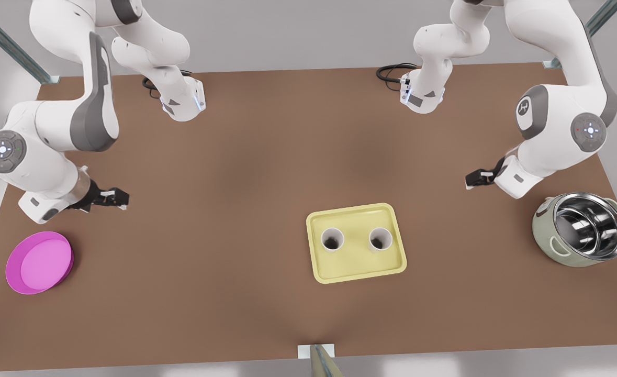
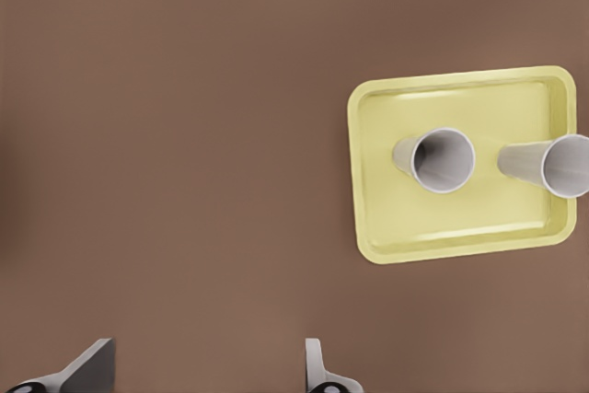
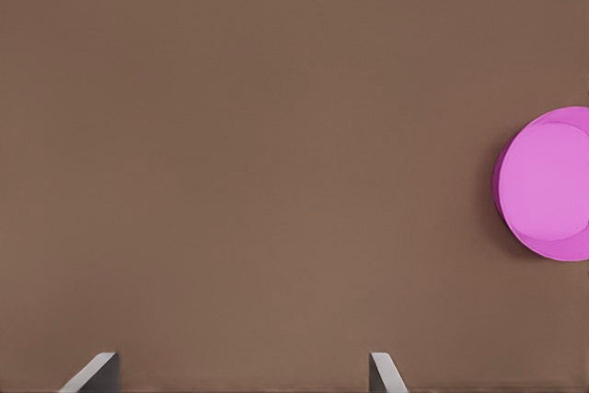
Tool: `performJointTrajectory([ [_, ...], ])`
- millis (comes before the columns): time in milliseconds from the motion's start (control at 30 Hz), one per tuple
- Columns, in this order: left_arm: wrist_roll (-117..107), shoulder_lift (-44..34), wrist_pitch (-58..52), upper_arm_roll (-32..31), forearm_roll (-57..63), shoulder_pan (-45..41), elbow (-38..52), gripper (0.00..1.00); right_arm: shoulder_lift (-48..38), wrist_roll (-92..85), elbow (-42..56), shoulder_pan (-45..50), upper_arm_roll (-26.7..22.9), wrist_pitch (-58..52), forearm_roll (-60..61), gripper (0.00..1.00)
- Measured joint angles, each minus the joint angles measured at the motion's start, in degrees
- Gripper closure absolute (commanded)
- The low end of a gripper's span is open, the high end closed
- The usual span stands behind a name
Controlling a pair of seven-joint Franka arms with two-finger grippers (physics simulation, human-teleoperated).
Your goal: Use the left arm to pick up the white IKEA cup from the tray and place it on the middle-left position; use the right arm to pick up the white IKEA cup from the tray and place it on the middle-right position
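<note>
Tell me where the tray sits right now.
The tray lies on the brown table, right of centre in the front view, two white cups upright on it.

the tray (image 1: 358, 264) lies on the table (image 1: 235, 173), a little toward the front view's right of centre and toward the near edge. two cups stand in it side by side, apart from each other: one cup (image 1: 332, 239) on the front view's left, the other cup (image 1: 380, 239) on its right. a bowl (image 1: 38, 262) sits at the far left, a pot (image 1: 580, 229) at the far right.
</note>
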Motion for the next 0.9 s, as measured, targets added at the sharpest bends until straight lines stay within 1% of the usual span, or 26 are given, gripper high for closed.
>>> performJointTrajectory([
  [67,-0.1,0.0,1.2,-0.1,0.1,-0.2,0.2,0.00,0.7,-0.2,0.1,0.1,0.2,-0.4,-0.1,0.00],
  [133,-0.1,0.8,2.0,-0.9,0.2,-0.8,0.7,0.00,3.3,-0.2,0.3,2.3,0.3,0.4,-0.1,0.00],
  [167,-0.2,2.2,2.4,-1.4,0.2,-3.1,1.4,0.00,5.1,0.1,0.4,4.9,0.3,1.4,-0.1,0.00],
  [267,-2.1,10.5,3.6,-2.1,0.1,-17.2,6.2,0.00,11.4,2.2,1.9,13.7,0.9,6.4,0.5,0.00],
  [333,-3.8,14.6,5.1,-2.2,0.2,-20.5,7.0,0.00,16.2,3.9,6.3,18.1,1.0,9.4,0.8,0.00],
  [400,-5.3,17.4,6.9,-2.0,1.8,-20.4,6.6,0.00,20.0,5.6,10.3,21.1,1.2,11.9,0.9,0.00],
  [433,-5.9,18.3,7.5,-1.9,2.8,-19.0,6.6,0.00,21.1,6.4,11.2,22.2,1.2,13.1,1.0,0.00],
  [500,-7.0,20.9,8.9,-1.7,4.0,-15.8,7.1,0.00,22.7,8.2,11.9,23.7,1.5,15.3,1.1,0.00],
  [600,-8.5,24.7,11.8,-1.4,4.9,-14.8,9.4,0.00,24.8,11.0,12.2,26.2,2.1,18.7,1.1,0.00],
  [767,-10.5,27.8,16.2,-1.3,5.4,-14.6,11.9,0.00,28.3,15.5,12.2,31.7,2.9,23.9,1.1,0.00],
  [900,-11.8,29.1,19.1,-1.4,5.5,-14.6,12.1,0.00,31.8,18.7,13.7,33.8,3.1,29.3,1.1,0.00],
])
